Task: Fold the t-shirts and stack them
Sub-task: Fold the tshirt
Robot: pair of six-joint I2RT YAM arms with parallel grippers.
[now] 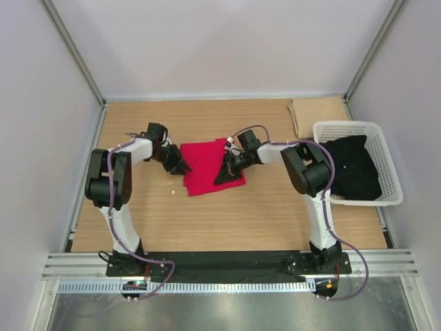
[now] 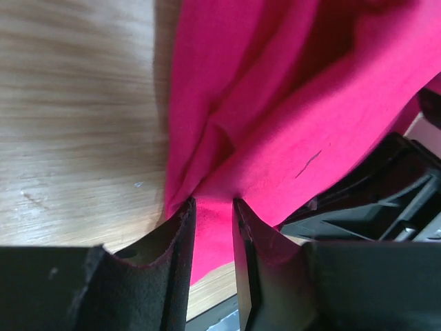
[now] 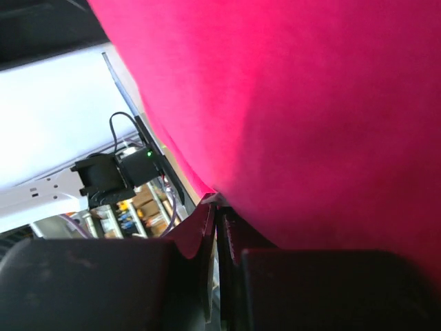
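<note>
Shirt [image 1: 207,164]: crimson, soft matte knit. It lies as a rough, slightly skewed rectangle mid-table [image 1: 227,221], between the two arms. The table is light wood-grain with a few small scuffs.

Left gripper [image 2: 213,205]: low on the table at the shirt's left edge. Its black pads have a felt-like face and stand a narrow gap apart, with red cloth lying beyond them. It is part open, not clamped on the shirt.

Right gripper [image 3: 216,210]: on the shirt's near-right part. The fingers are pressed almost flush, leaving only a thin slit, and the cloth's edge meets the tips. Smooth red cloth spreads over its camera and fills most of that view. It reads as closed on a thin layer of the shirt's edge.

The two grippers are near each other. The right one's black angular housing shows in the left wrist view, just beside the cloth.

Basket [image 1: 390,169]: white plastic lattice, rectangular with rounded corners, at the table's right edge and well apart from the shirt. Black cloth [image 1: 351,165] is heaped in it, crumpled.

Tan sheet [image 1: 317,114]: flat, at the far right corner just behind the basket. Cloth or paper, can't tell.
</note>
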